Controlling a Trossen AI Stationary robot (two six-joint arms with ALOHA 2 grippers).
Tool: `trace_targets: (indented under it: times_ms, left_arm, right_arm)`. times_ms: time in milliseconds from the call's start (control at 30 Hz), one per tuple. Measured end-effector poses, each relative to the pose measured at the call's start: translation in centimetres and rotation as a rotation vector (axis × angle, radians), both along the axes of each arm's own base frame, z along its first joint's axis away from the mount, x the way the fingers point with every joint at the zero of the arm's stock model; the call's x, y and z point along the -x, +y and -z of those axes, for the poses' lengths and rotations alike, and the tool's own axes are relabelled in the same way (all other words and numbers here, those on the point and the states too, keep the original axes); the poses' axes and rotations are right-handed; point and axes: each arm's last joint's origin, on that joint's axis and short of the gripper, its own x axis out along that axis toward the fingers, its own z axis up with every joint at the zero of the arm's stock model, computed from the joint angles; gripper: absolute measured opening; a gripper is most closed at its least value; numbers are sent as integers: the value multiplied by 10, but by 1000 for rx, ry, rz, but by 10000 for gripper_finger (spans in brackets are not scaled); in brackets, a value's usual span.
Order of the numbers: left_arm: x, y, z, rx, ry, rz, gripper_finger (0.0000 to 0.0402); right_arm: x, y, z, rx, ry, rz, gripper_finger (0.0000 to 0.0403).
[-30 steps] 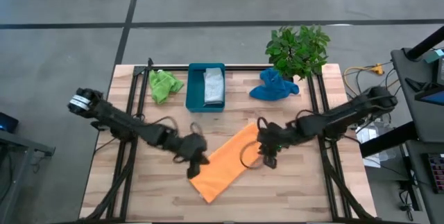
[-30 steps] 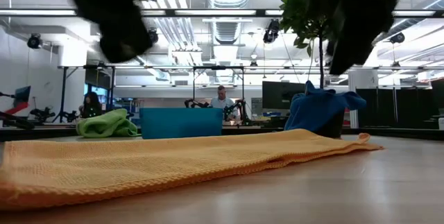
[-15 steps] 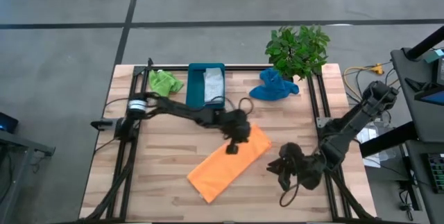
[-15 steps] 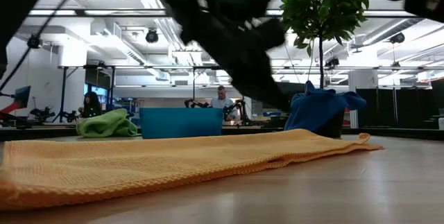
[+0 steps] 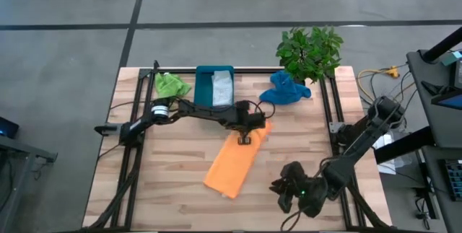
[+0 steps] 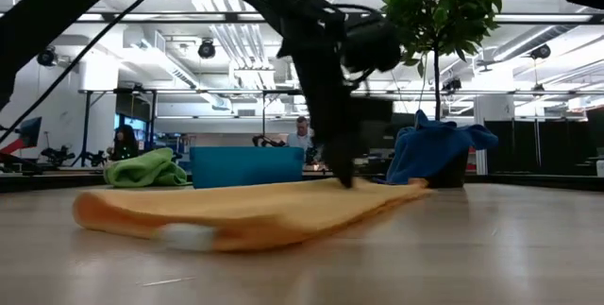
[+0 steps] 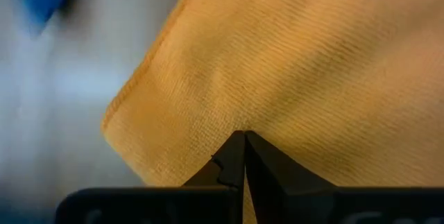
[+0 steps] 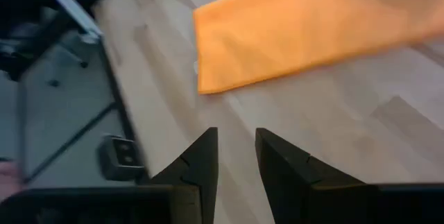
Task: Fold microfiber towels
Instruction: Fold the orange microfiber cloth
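The orange microfiber towel (image 5: 232, 164), a soft flat cloth, lies folded in a long strip across the middle of the wooden slatted counter (image 5: 166, 182). It looks light and limp, with a ribbed weave that should grip rather than slip. It will sag and drag rather than keep its shape, so the best hold is probably a pinch at a corner or along a free edge.

The left end effector (image 5: 244, 138) is down on the towel's far end, its fingers (image 7: 244, 156) closed to a point with orange fabric pressed around the tips. The right end effector (image 5: 285, 195) waits near the counter's front right corner, well apart from the cloth, with its fingers (image 8: 202, 160) narrowly parted and empty.

The high view alone shows the whole layout:
- the crumpled lime green cloth (image 5: 170, 85) at the back left
- the grey folded cloth (image 5: 221, 89) inside the teal rectangular tray (image 5: 202, 92)
- the bunched blue cloth (image 5: 284, 90) beside the potted green plant (image 5: 310, 49)

The low view (image 6: 255, 212) adds what that hides: the towel's near end is a rounded double layer, lifted slightly off the wood. The left wrist view shows the weave and a hemmed corner up close. The right wrist view (image 8: 305, 26) shows the towel's squared near end.
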Motion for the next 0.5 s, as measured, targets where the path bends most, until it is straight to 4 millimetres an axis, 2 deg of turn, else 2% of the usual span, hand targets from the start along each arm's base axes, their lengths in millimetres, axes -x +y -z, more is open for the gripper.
trace_targets:
  times_ms: [100,200,300,367,500]
  left_arm:
    - [7,2,-11,-15,7,-50,0]
    - [14,-1,-42,36,-53,-5,0]
    - [24,-11,-71,172,-100,136,0]
    - [32,-21,-77,265,-82,245,0]
    - [54,-48,-64,303,35,398,0]
  right_arm:
    - [-1,-1,3,49,63,39,93]
    - [1,-5,1,98,108,48,93]
    - [4,-10,4,130,137,52,93]
    - [6,-15,4,135,141,57,93]
    - [6,-22,8,163,154,51,93]
